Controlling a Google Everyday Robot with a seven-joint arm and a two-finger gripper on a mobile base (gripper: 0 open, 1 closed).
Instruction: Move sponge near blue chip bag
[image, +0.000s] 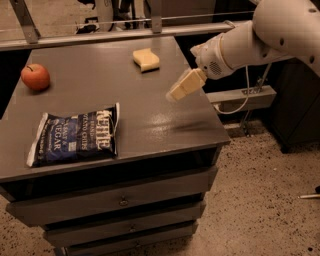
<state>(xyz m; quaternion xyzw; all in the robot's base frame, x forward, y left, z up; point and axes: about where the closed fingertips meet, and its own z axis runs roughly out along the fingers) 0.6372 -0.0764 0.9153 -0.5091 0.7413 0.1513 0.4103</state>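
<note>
The sponge, a small pale yellow foam block, lies at the back of the grey table top. The blue chip bag, dark blue with white lettering, lies flat at the front left. My gripper, with cream fingers, hangs over the table's right side, to the right of and nearer than the sponge, holding nothing. It is well apart from the bag.
A red apple sits at the table's left edge. The table has drawers below its front. A metal rail runs behind it. A dark cabinet and a cable stand to the right, over speckled floor.
</note>
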